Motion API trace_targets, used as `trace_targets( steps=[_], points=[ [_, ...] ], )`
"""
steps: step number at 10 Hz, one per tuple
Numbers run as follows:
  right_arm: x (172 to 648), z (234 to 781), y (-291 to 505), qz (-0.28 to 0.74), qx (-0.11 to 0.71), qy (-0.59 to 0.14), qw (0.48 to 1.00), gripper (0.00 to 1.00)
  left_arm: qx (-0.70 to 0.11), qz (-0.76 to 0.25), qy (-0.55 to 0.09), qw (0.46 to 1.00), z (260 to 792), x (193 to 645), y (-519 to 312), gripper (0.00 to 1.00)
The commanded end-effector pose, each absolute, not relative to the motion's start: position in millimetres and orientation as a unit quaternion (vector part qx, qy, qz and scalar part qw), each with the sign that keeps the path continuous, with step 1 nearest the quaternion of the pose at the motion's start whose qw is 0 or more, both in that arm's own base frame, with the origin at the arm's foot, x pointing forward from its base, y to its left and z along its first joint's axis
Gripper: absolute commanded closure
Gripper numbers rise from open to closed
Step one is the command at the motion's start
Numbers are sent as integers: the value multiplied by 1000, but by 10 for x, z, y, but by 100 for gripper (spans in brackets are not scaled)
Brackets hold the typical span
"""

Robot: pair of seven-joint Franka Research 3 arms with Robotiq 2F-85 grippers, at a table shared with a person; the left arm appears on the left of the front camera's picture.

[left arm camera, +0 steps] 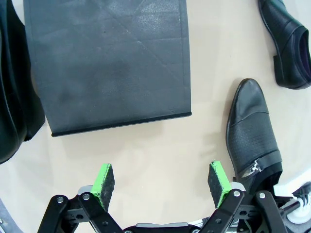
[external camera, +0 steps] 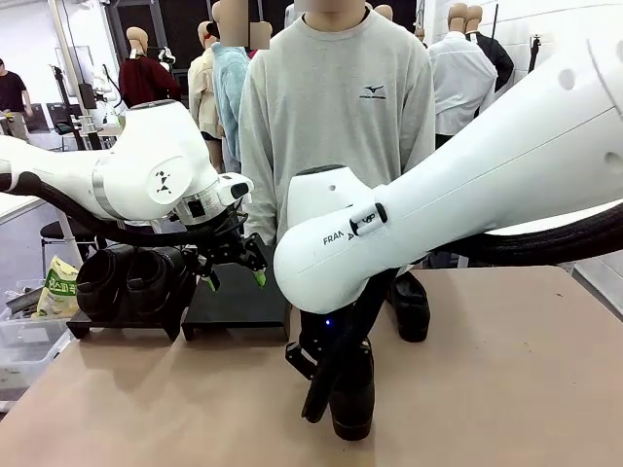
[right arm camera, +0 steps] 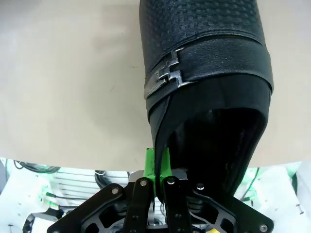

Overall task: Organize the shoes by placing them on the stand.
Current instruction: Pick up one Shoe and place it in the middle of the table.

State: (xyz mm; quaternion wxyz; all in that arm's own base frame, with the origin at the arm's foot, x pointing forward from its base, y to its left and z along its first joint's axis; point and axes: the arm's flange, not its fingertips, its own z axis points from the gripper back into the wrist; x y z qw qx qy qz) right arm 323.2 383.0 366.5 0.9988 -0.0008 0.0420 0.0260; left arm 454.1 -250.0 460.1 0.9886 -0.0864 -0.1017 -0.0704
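Right gripper (right arm camera: 156, 165): green pads together, clamped on collar edge of black glossy leather-like buckle shoe (right arm camera: 204, 58); shoe body runs fwd of fingers, toe pointing away. Left gripper (left arm camera: 161, 177): jaws apart, nothing btwn. Black flat matte stand (left arm camera: 107, 63) lies just ahead of its pads. Second black smooth shoe (left arm camera: 291, 43) sits well ahead, off to one side, on tan table (left arm camera: 146, 145).

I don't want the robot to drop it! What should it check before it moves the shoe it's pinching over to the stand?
1. Right end effector is shut on the held shoe: ok.
2. Grip is strong enough: cannot tell, it pinches just the thin rim.
3. Free spot on the stand: ok, that half is bare.
4. Left end effector is out of the way: not ok, it hangs open right by the free spot.
5. Two shoes sit on the stand's other half: ok.
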Motion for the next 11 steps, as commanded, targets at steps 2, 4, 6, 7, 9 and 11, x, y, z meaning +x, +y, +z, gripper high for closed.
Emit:
trace_targets(
  steps=[2,4,6,7,9,11],
  points=[
    [3316,3539,3952,30,3,69,997,97,-84,-68,-101,989,4612,4543,-2482,0],
    [3340,3500,3935,30,2,81,996,62,-84,-68,-101,989,4612,4543,-2482,0],
    [3344,3551,3914,27,9,73,997,23,-84,-68,-101,989,4612,4543,-2482,0],
    [3350,3588,3893,25,11,69,997,4,-84,-68,-101,989,4612,4543,-2482,0],
    [3375,3667,3832,30,27,69,997,0,-84,-68,-101,989,4612,4543,-2482,0],
    [3412,3769,3727,29,45,62,997,0,-84,-68,-101,989,4612,4543,-2482,0]
  ],
)
